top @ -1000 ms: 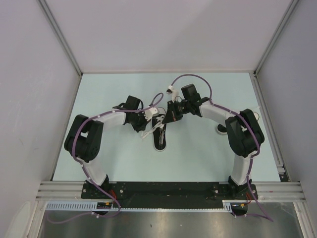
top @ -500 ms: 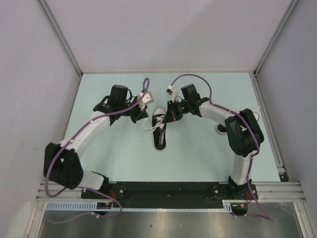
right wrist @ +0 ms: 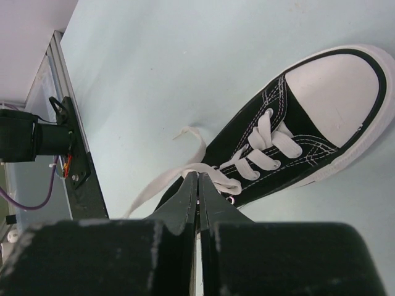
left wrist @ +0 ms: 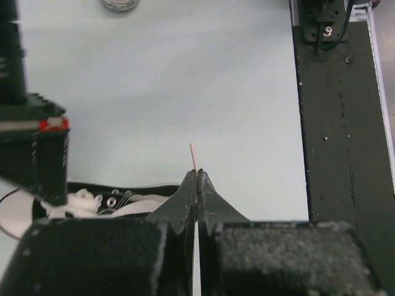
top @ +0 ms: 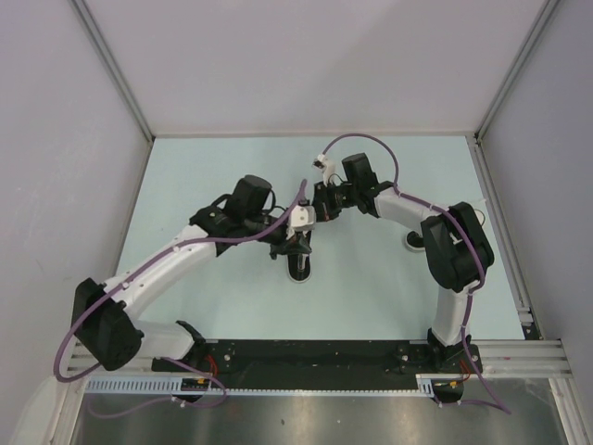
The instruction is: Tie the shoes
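One shoe, a black sneaker (right wrist: 290,142) with a white toe cap and white laces (right wrist: 162,180), lies on the pale table. In the top view only its heel end (top: 299,270) shows below the grippers. My left gripper (top: 298,243) hovers over the shoe. In the left wrist view it (left wrist: 197,176) is shut on a lace end, whose stiff tip (left wrist: 194,156) sticks out past the jaws. My right gripper (top: 320,215) is by the shoe's toe end. In the right wrist view it (right wrist: 197,177) is shut on a lace at the top eyelets.
A small round grey thing (top: 412,243) lies right of the shoe, under the right arm; it also shows in the left wrist view (left wrist: 120,4). The black base rail (left wrist: 339,123) runs along the near edge. Grey walls enclose the table on three sides.
The left arm has lifted its gripper from beside the shoe to well above it. The right gripper has barely shifted.
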Available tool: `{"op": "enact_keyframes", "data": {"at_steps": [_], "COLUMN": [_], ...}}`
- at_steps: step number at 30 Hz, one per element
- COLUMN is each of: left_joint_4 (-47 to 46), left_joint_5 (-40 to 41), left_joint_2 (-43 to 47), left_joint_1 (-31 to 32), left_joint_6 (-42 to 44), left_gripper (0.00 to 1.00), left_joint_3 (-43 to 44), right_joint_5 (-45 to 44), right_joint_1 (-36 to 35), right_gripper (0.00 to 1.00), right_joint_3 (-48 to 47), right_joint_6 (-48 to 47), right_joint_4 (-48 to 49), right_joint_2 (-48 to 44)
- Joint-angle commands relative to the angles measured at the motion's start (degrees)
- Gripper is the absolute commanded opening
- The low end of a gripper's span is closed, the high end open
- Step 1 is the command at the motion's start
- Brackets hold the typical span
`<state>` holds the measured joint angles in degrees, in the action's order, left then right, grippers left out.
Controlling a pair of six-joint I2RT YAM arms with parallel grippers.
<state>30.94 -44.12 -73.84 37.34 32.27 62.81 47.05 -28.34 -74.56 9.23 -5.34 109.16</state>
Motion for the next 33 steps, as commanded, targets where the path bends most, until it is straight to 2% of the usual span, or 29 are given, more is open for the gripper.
{"op": "enact_keyframes", "data": {"at_steps": [1,5,8,14,19,25,27,29,31,33], "left_joint_4": [-8.3,-12.7,-16.7,-27.6,-30.2,-33.0,-32.5,-32.3,-33.7,-32.0], "left_joint_5": [0.4,1.7,3.1,7.7,8.9,9.0,8.4,7.2,4.7,2.1], "left_joint_2": [-5.1,-10.7,-14.4,-18.8,-22.2,-26.0,-26.4,-23.6,-19.3,-10.1], "left_joint_1": [5.4,11.2,13.0,13.5,13.4,13.2,13.3,12.8,12.1,9.4], "left_joint_6": [-2.1,-1.9,-1.3,2.6,6.5,7.1,7.0,7.0,5.4,2.5], "left_gripper": [0.0,0.0,0.0,0.0,0.0,0.0,0.11,0.35,0.46,0.48], "left_joint_3": [1.4,2.9,2.5,-1.0,-1.7,-1.5,-1.2,-2.6,-6.4,-9.0], "right_joint_5": [2.8,4.1,5.1,6.7,8.7,10.0,10.8,11.2,11.0,11.0], "right_joint_1": [0.3,0.2,0.1,0.4,1.1,1.4,1.4,1.4,1.4,0.8], "right_gripper": [0.0,0.0,0.0,0.0,0.0,0.0,0.0,0.0,0.0,0.0], "right_joint_3": [-0.1,-0.1,0.0,-0.1,-0.1,-0.1,-0.1,-0.1,-0.1,-0.1], "right_joint_6": [-0.6,-0.3,-0.4,-1.4,-2.6,-2.7,-2.5,-2.4,-2.6,-2.4], "right_joint_4": [2.8,4.0,4.5,3.6,2.5,2.0,1.9,1.2,0.6,0.9], "right_joint_2": [0.3,0.5,0.6,0.8,1.0,1.4,1.5,1.4,1.1,0.9]}}
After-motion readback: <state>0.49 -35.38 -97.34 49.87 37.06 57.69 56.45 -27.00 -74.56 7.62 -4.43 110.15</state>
